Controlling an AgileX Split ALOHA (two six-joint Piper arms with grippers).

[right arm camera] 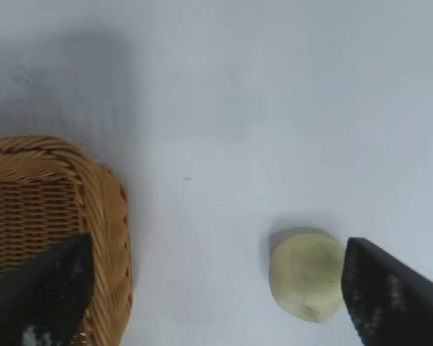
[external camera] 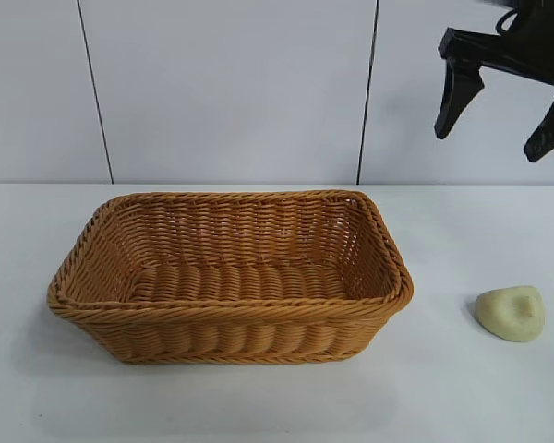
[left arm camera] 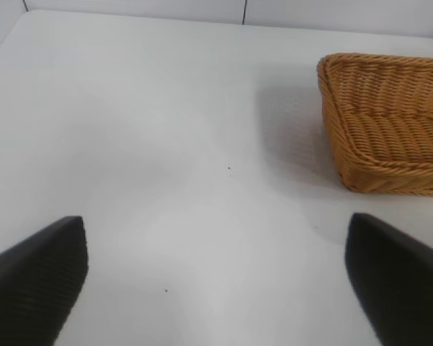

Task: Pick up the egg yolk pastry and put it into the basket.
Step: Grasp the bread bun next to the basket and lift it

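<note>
It looks like a lab for testing robots. There is a plain white table (external camera: 258,406), a bare white panel wall (external camera: 231,83) at 12 o'clock, and a black robot arm (external camera: 535,37).

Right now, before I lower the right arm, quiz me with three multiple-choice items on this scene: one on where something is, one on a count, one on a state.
1. Where is the egg yolk pastry?
A. inside the basket
B. on the table, right of the basket, apart from it
C. held in a hand

2. How many pastries show on the table?
A. one
B. two
C. three

3. How is the right hand?
A. shut on the pastry
B. open, up above the table
C. resting in the basket

Key: 1 B, bare table separates it from the wicker rim; 2 A, only one pale lump is visible; 3 B, its fingers stand spread with nothing between them. The left hand is open too, off to the basket's other side.
</note>
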